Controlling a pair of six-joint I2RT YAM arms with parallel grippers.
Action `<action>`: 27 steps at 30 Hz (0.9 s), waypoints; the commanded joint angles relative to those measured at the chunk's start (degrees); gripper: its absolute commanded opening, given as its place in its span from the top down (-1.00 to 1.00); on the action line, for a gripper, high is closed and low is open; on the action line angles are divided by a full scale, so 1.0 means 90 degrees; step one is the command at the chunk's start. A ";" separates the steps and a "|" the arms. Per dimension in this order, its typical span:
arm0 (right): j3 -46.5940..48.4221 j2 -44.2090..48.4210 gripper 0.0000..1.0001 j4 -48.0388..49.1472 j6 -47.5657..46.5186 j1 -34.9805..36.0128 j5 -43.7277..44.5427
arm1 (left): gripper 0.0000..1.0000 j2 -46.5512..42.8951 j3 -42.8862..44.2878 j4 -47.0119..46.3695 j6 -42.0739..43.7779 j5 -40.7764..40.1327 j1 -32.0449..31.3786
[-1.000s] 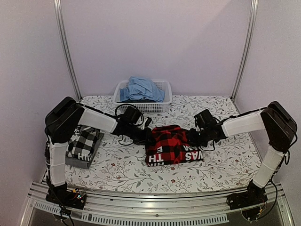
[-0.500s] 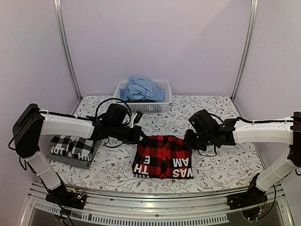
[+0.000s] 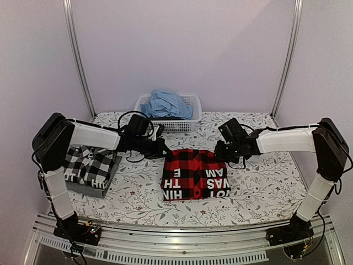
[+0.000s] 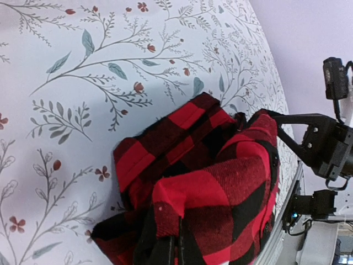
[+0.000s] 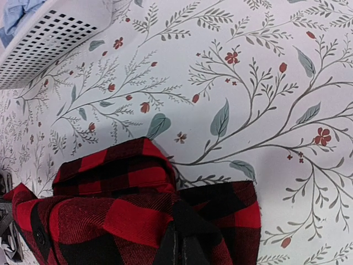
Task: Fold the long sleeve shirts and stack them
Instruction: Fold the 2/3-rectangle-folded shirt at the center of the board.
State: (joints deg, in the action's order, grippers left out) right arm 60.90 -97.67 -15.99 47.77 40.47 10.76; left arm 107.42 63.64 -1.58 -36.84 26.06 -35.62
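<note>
**On the flowered surface (image 3: 138, 193), two grippers pinch the red shirt's far corners**

A pale-walled booth, a leaf-print cloth over the surface, and right in the middle lies the red check shirt (image 3: 194, 175), folded to a compact rectangle with white letters printed straight on its check. The left gripper (image 3: 164, 152) is clamped tight on the far left corner; the left wrist view shows red cloth bunched up over its closed fingers. Over on the other side, the right gripper (image 3: 219, 154) is closed just as tight on the far right corner, with flannel puckered around its tips.

Off to the left sits the stack: a black-and-white check shirt (image 3: 88, 165) on top of a grey shirt (image 3: 95, 190). At the back, a white basket (image 3: 190, 126) holds blue cloth (image 3: 165, 104).

Now, the handling. This flannel looks soft, light and floppy, so it will likely sag between the two holds and the fold could slip open if the corners part or one side leads. The layered corners are the place to grip, catching every layer, with both sides moving together.
</note>
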 commanded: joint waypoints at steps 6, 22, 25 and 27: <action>0.0694 -0.1115 1.00 0.0887 -0.0621 -0.0580 -0.0555 | 1.00 0.0661 0.0533 -0.0186 -0.0023 0.0278 0.0446; 0.0818 -0.0846 1.00 0.0957 -0.0550 -0.0971 -0.0337 | 1.00 0.0722 0.0559 0.0016 -0.0207 -0.0173 0.0611; 0.0868 -0.0882 1.00 0.1028 -0.0570 -0.1049 -0.0505 | 1.00 0.0758 0.0558 -0.0022 -0.0206 -0.0147 0.0631; 0.0868 -0.0905 1.00 0.1062 -0.0582 -0.1076 -0.0544 | 1.00 0.0755 0.0552 -0.0062 -0.0209 -0.0141 0.0636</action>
State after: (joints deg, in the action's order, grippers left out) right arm 67.13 -107.55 -8.08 43.40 32.21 5.52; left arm 114.04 67.57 -1.89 -38.41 26.09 -31.16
